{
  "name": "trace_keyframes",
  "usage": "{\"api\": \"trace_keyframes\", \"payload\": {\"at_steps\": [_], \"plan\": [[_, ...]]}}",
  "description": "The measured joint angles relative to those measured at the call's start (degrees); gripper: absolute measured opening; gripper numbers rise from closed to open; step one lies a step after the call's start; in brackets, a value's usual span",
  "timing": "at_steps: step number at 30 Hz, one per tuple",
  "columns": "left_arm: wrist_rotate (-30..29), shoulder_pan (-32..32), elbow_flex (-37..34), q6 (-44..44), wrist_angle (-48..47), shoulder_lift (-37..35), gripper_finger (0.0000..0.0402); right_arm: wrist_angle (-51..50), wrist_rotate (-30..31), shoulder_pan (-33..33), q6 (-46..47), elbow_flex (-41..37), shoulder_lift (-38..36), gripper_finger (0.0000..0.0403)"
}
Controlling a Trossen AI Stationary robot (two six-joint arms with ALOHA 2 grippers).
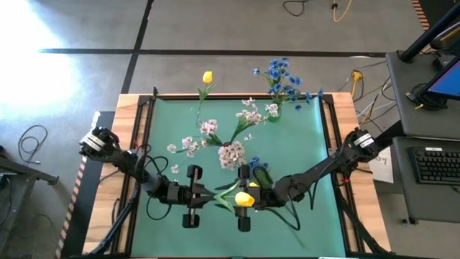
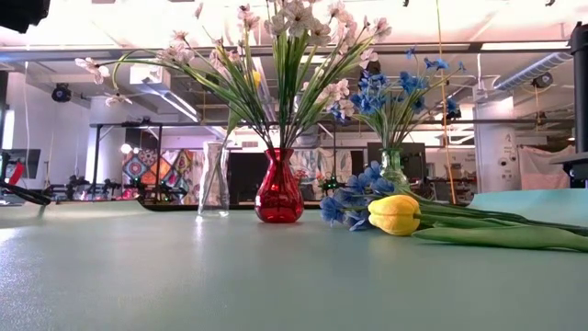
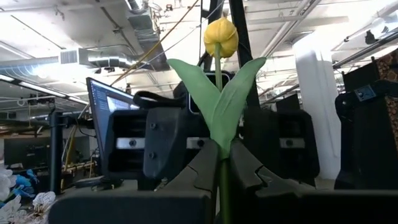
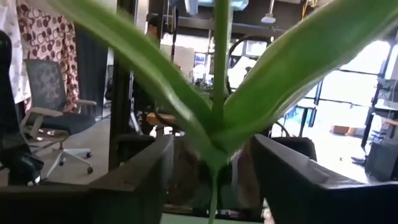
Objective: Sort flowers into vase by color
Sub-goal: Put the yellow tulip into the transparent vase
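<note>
Left hand (image 1: 210, 196) clamps a yellow tulip (image 1: 244, 199) stem, bloom pointing toward the right hand (image 1: 253, 201).

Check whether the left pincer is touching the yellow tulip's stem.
Touching. The left wrist view shows the left pincer closed on the yellow tulip stem, just below its leaves, with no gap.

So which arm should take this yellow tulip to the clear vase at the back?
Left, probably. The left gripper is already shut on the yellow tulip stem, while the right gripper is open. The clear vase also stands left of the table's centre.
</note>
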Motion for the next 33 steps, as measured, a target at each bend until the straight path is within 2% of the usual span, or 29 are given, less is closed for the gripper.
{"api": "trace_keyframes", "payload": {"at_steps": [8, 10, 14, 19, 25, 28, 33], "plan": [[0.0, 0.0, 0.0, -0.02, -0.62, 0.0, 0.0, -1.33, 0.0, 0.0, -1.67, 0.71, -0.03, 0.0046], [-0.32, 0.0, 0.0, -0.09, -0.76, 0.0, 0.0, -1.47, -0.05, 0.0, -2.21, 0.71, -0.03, 0.0022], [-2.36, -0.04, 0.0, -0.93, -0.8, 0.0, 0.0007, -1.85, 0.2, -0.02, -2.04, 0.71, -0.04, 0.0024], [-3.2, -0.53, -0.02, -2.37, -1.54, 0.0, 0.0056, -6.39, 0.48, -0.02, -1.65, 0.71, -1.22, 0.0023], [-7.3, -2.06, -0.02, -3.74, -5.98, -0.09, 0.0156, -20.52, 0.45, -0.02, 5.58, 0.74, -5.68, 0.002], [-8.37, -2.49, -0.02, -5.06, -7.84, -0.16, 0.0201, -30.99, 0.24, -0.02, 10.5, 2.6, -7.48, 0.002], [-8.43, -2.09, -0.04, -8.69, -11.42, -0.38, 0.0248, -48.03, -0.28, 0.02, 16.46, 8.22, -7.19, 0.0019]]}}
